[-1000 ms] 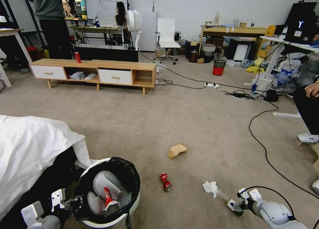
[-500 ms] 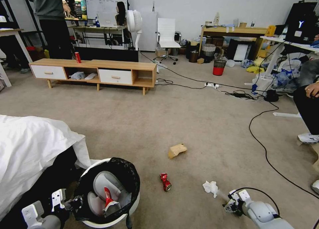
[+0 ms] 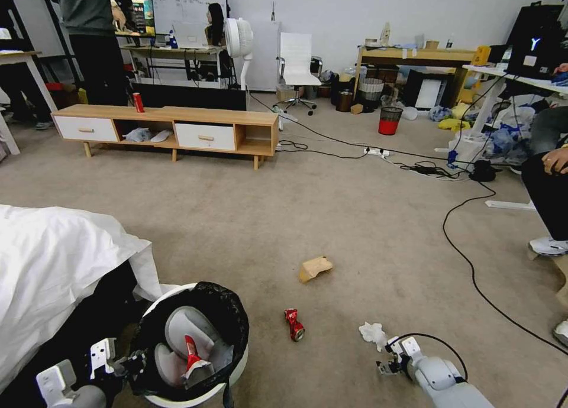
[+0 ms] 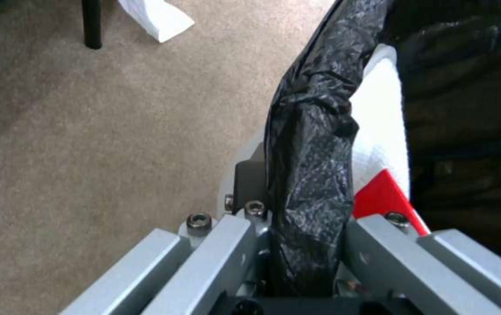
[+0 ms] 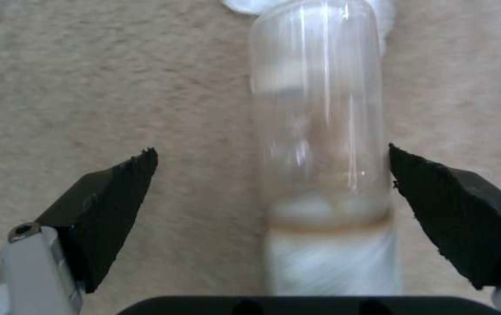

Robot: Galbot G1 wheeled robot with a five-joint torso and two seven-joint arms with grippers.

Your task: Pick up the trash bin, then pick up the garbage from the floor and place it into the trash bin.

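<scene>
On the carpet, low and close to the robot: a bed corner, a lined bin and scattered litter.
Bed (image 3: 53,260): white sheet draped at the robot's left, just beside the bin.
Trash bin (image 3: 236,360): white, black bag over the rim, grey curved parts and a red-white wrapper (image 3: 192,352) inside.
Left tool (image 3: 127,363): clamped on the bin's bagged rim, the black plastic (image 4: 309,175) pinched between its fingers.
Right tool (image 3: 390,360): down at the floor, spread wide, one black pad (image 5: 105,205) off the clear small bottle (image 5: 320,144), the other right at its side.
Brown paper bag (image 3: 315,268): lying farther out.
Crushed red can (image 3: 294,324): between bin and tissue.
White tissue (image 3: 373,332): just beyond the right tool, at the bottle's far end.
</scene>
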